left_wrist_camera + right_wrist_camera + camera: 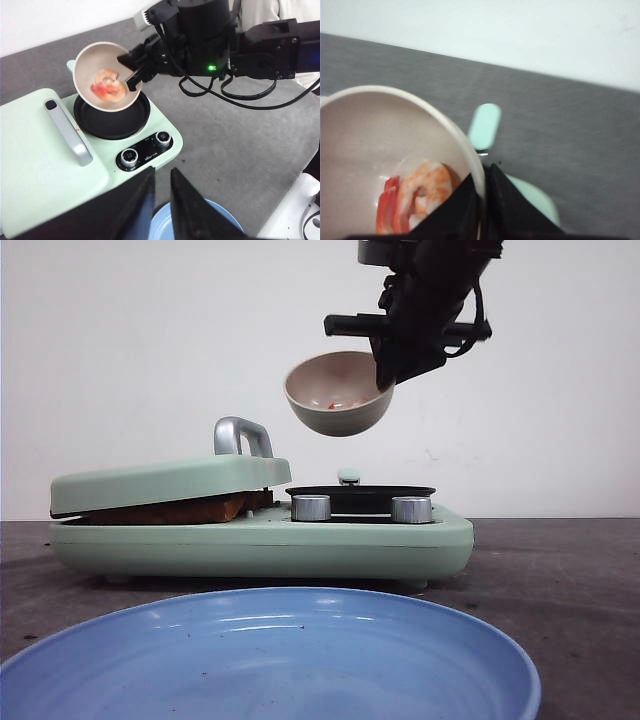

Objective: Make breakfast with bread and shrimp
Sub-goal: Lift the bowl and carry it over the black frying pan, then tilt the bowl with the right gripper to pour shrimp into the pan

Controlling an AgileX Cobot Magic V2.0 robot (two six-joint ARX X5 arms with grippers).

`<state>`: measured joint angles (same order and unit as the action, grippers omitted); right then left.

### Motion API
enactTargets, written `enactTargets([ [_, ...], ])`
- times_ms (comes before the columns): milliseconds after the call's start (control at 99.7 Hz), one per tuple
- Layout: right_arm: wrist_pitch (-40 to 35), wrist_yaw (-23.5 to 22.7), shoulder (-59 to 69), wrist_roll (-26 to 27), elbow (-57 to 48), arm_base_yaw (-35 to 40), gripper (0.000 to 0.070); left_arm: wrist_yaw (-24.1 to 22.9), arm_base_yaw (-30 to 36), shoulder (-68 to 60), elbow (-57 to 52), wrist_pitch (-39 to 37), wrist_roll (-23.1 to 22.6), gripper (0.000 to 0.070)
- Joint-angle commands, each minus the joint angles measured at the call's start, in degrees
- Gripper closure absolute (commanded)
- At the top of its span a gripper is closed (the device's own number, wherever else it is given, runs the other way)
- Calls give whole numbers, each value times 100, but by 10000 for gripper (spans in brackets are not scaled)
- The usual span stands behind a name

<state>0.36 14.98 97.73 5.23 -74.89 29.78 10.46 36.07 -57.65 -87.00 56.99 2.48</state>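
Observation:
My right gripper [385,370] is shut on the rim of a beige bowl [335,395], holding it tilted in the air above the round black pan [362,495] of a mint-green breakfast maker. Shrimp [106,86] lie inside the bowl [95,60], pink and orange, close to the fingers in the right wrist view [420,192]. The bread [170,510] shows as a brown crust edge under the closed green lid [170,480]. My left gripper [161,175] hovers in front of the maker, its jaws nearly together with only a narrow slit and nothing between them.
A large blue plate [270,660] sits at the near edge of the grey table, under the left gripper. Two silver knobs [311,507] [411,509] face front on the maker. The lid carries a silver handle [67,132]. A white object [295,210] lies at the right.

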Motion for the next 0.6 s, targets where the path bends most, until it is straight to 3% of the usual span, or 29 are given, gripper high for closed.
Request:
enactTargets([
  [0,138,264,90,-710,-173,87,696,7,44,-2,-118,-37,-33,690],
  [321,715,1366,90,-2981,-173,424,696,7,44,9,-118,4,-35,690],
  [592,1475,1672,90,-4291,-173,684,696,4,44,9,-118,13,-33,690],
])
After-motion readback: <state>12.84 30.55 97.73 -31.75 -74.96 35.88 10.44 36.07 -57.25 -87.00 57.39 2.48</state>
